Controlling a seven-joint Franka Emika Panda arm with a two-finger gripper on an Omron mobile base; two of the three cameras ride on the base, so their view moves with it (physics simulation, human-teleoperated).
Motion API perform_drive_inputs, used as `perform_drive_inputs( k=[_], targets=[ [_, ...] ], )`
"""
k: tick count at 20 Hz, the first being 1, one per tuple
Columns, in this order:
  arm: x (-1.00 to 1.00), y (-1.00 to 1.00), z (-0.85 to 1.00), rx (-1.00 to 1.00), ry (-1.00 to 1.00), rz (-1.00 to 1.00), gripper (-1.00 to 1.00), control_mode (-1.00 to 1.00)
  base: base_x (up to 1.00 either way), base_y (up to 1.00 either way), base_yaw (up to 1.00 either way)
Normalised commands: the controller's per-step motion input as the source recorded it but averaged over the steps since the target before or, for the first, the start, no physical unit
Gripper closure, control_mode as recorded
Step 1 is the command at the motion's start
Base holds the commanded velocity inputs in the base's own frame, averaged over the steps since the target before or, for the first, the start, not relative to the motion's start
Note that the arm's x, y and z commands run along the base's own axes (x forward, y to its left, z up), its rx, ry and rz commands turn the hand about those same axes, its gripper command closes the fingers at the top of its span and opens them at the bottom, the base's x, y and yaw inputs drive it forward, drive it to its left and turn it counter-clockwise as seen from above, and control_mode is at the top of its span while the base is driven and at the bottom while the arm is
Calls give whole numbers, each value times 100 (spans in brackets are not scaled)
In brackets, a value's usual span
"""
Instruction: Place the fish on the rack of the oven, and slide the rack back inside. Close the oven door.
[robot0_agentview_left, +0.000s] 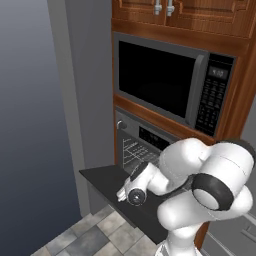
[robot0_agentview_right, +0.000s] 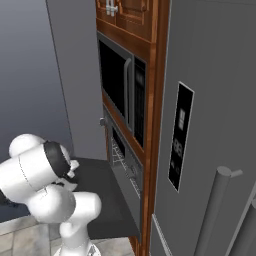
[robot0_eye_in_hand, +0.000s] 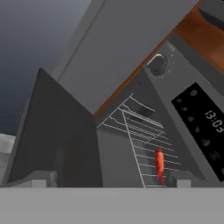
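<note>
Hand view: small slim red fish (robot0_eye_in_hand: 159, 165) lies on the flat grid of thin silver wires, the rack (robot0_eye_in_hand: 142, 142), inside the cavity of the built-in dark grey oven (robot0_eye_in_hand: 183, 103). Fish sits toward the right side of the rack as this view frames it, crosswise over the wires. Round knob (robot0_eye_in_hand: 157, 64) and small lit display (robot0_eye_in_hand: 203, 127) on the control strip. Wide dark flat oven door (robot0_eye_in_hand: 52, 135) hangs open, smooth and matte.

Left base view: door (robot0_agentview_left: 107, 182) lies level, out over the grey tiled floor (robot0_agentview_left: 87, 237). Rack wires (robot0_agentview_left: 132, 152) show in the opening; fish too small to make out. White arm bends low over the door. Black-windowed microwave (robot0_agentview_left: 165, 80) above, glossy, keypad on its right, set in reddish wood cabinetry (robot0_agentview_left: 195, 20).

Right base view: tall grey refrigerator (robot0_agentview_right: 200, 125) with a dark panel and bar handles stands right of the oven.

Tool (robot0_eye_in_hand: 111, 183): fingertips spread wide, holding nothing.
</note>
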Motion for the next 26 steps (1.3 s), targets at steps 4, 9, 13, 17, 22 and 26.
perform_drive_inputs(
  k=[4, 9, 13, 17, 22, 26],
  targets=[
    [-7, 29, 100, -12, 44, 0, -100, -100, 0, 0, 0],
    [-16, 13, 78, -33, 50, 0, -100, -100, 0, 0, 0],
    [-11, 11, 20, -61, 38, 14, -100, -100, 0, 0, 0],
    [-9, 35, -5, -92, 27, 19, -100, -100, 0, 0, 0],
    [-31, 39, -24, -94, 14, 16, -100, -100, 0, 0, 0],
    [-73, 33, -19, -70, 6, 9, -100, -100, 0, 0, 0]
  ],
)
